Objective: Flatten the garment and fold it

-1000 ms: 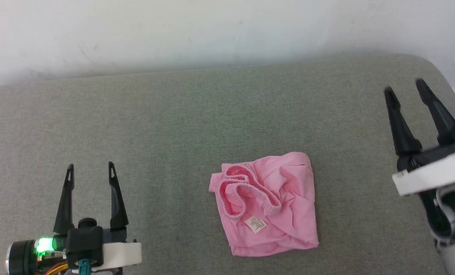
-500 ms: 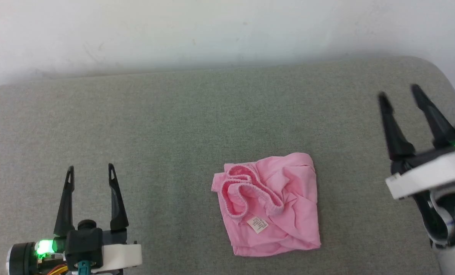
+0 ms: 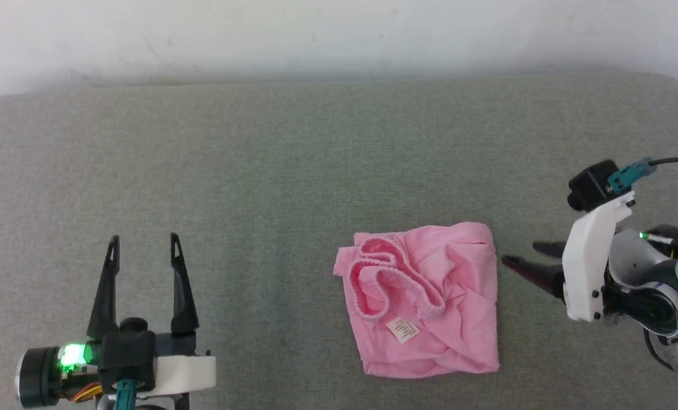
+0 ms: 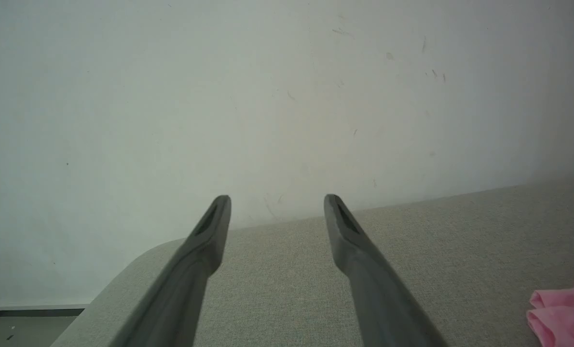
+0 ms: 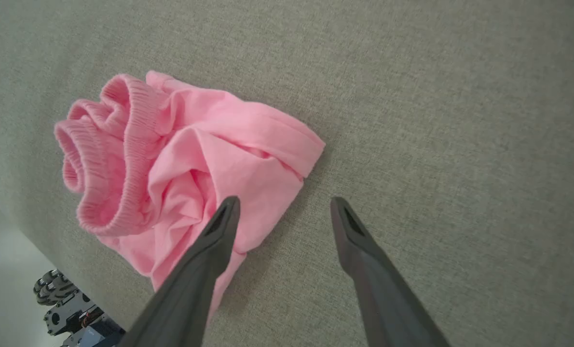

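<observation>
The pink garment (image 3: 430, 296) lies crumpled mid-bench (image 3: 259, 171). The right claw (image 3: 522, 254), spread wide, points at its right edge, just beside it. The left claw (image 3: 145, 239), also wide, sits well apart.

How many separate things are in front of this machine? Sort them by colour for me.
Pink: 1, the garment, lying crumpled
White: 1, the label sewn on it
Grey: 1, the padded surface underneath
Black: 2, the left gripper and the right gripper, both with jaws open and holding nothing
Total: 5
</observation>
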You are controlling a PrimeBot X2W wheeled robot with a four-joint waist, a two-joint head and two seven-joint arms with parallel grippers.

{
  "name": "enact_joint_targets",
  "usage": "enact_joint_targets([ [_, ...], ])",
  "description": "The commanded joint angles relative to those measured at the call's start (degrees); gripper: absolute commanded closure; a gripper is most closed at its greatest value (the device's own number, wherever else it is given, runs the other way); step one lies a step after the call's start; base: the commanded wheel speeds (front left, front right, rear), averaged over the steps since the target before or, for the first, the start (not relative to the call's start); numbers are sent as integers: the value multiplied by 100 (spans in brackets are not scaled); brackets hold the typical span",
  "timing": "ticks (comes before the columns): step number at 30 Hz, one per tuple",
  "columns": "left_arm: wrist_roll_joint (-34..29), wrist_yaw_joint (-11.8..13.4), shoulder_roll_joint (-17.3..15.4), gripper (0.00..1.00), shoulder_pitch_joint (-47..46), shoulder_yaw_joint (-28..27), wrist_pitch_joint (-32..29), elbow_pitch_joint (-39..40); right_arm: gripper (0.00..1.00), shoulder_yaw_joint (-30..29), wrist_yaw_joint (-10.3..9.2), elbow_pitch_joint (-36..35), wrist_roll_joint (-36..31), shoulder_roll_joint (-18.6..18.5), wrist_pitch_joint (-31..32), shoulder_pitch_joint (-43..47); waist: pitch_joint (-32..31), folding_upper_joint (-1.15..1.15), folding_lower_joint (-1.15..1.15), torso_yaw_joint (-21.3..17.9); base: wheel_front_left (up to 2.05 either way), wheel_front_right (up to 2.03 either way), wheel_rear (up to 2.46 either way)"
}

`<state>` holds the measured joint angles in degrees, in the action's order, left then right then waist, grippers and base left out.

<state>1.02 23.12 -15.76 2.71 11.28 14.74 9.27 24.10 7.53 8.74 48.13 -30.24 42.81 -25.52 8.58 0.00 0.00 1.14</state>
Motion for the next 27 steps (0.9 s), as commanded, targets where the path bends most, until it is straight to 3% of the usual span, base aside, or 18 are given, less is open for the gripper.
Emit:
enact_joint_targets([
  [1,48,-55,34,0,-122,-19,26,31,0,32,-4,83,92,-14,76,-53,123,0,0,126,0,0,0],
  [6,153,-297,78,0,-255,-75,26,114,0,114,-4,522,755,207,299,7,334,0,0,308,0,0,0],
  [16,322,-942,233,0,-258,-427,26,176,0,599,-4,1036,1047,491,24,88,556,0,0,503,0,0,0],
  [17,314,-988,261,0,-250,-472,26,171,20,634,-4,1047,1087,478,-15,82,558,0,0,507,0,0,0],
  [18,303,-1029,291,0,-240,-512,26,163,70,661,-4,1056,1132,458,-51,71,553,0,0,512,0,0,0],
  [19,289,-1067,321,0,-225,-551,26,156,100,705,-4,1048,1165,426,-73,52,543,0,0,511,0,0,0],
  [27,125,-1271,498,0,-104,-735,26,75,100,1091,-4,459,1140,-47,-608,-287,383,0,0,268,0,0,0],
])
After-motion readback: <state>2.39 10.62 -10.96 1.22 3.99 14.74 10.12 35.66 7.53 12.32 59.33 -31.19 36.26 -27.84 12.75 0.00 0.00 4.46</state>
